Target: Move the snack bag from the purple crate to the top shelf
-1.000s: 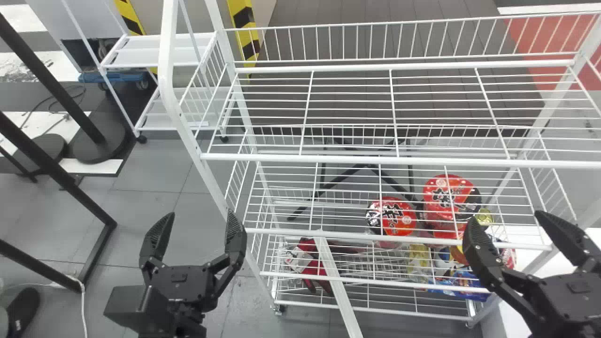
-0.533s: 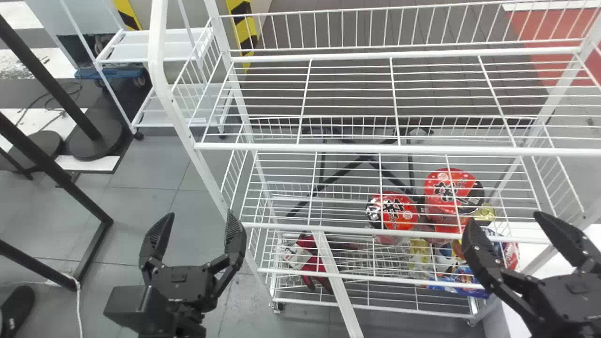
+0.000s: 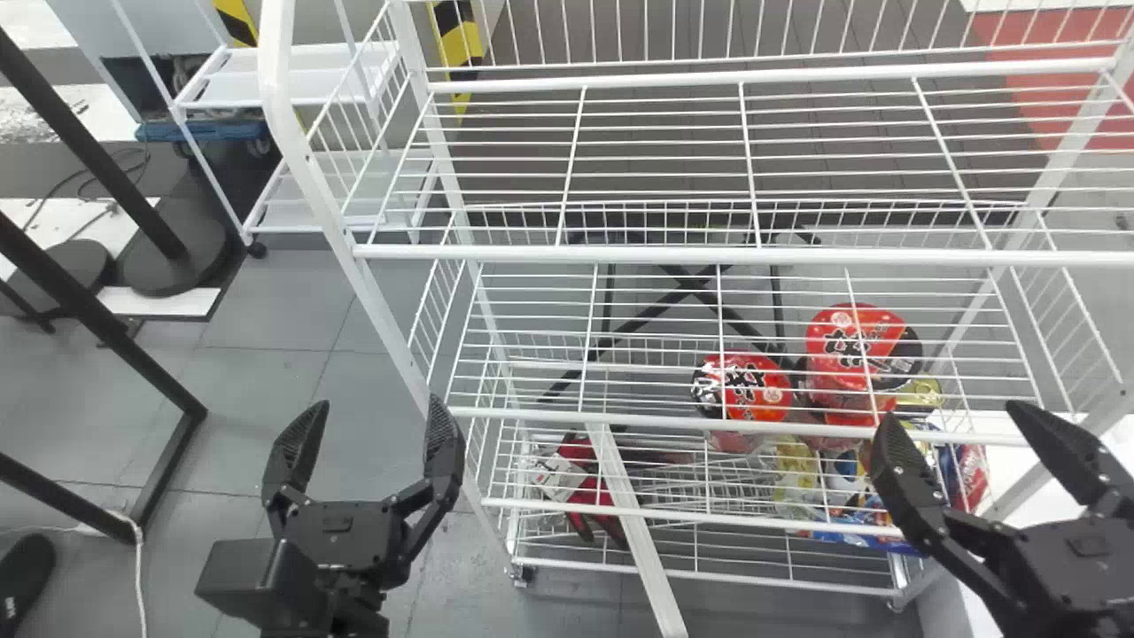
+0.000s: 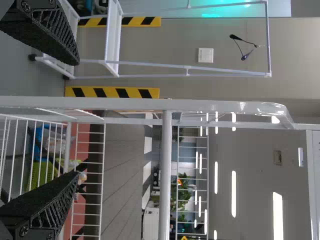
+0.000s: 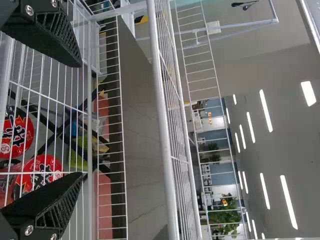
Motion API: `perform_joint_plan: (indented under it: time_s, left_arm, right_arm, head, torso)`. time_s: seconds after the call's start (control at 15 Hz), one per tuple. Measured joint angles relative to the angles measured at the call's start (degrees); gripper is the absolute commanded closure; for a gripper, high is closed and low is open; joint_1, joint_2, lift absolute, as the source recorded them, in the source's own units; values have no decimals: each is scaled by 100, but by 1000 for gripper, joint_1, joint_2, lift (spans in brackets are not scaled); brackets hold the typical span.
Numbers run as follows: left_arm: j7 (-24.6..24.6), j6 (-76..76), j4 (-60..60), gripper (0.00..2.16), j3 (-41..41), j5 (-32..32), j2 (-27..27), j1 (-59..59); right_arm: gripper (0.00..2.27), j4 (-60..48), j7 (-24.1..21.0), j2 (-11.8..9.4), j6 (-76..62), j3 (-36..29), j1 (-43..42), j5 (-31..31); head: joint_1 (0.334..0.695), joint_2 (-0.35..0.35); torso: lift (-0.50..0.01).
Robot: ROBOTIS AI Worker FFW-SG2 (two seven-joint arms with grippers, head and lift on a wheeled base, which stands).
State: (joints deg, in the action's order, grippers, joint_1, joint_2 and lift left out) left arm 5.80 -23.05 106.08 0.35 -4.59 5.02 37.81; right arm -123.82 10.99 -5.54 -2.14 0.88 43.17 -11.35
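Though low, red tubs (image 3: pixel 753 394) in rack (image 3: pixel 620 253)

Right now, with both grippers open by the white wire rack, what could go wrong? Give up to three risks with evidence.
1. The right gripper overlaps the middle shelf's front rail in the head view; lifting it straight up might catch the rack.
2. The left gripper appears close to the rack's left post, so a sideways swing could bump it.
3. The top shelf is open wire, so a bag's corner might snag.
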Motion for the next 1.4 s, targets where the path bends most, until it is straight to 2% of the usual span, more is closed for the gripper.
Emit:
perform_joint_plan:
  time_s: [1.4]
  left_arm:
    - [16, -127, -4, -2, -27, 23, -1, 72]
  right_arm:
    - [16, 0, -71, -26, -71, 17, 45, 36]
  head:
    - [695, 130]
  torso:
    - [-292]
